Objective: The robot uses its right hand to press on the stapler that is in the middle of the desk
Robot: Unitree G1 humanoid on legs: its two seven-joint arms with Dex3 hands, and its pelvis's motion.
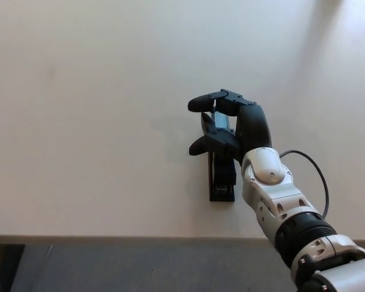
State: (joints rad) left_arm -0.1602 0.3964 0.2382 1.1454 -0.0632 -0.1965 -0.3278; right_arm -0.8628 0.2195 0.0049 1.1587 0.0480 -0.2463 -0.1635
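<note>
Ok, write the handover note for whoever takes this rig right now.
Right hand: over the middle of the stapler, fingers apart and curled, holding nothing. Whether it touches the stapler cannot be told from this view.
Left hand: not in view.
Stapler: lies lengthwise on the desk, near the front edge, its near end showing, its far part hidden under the hand.
Done: hand brought over the stapler.
Left: press down on the stapler, then lift off.
</note>
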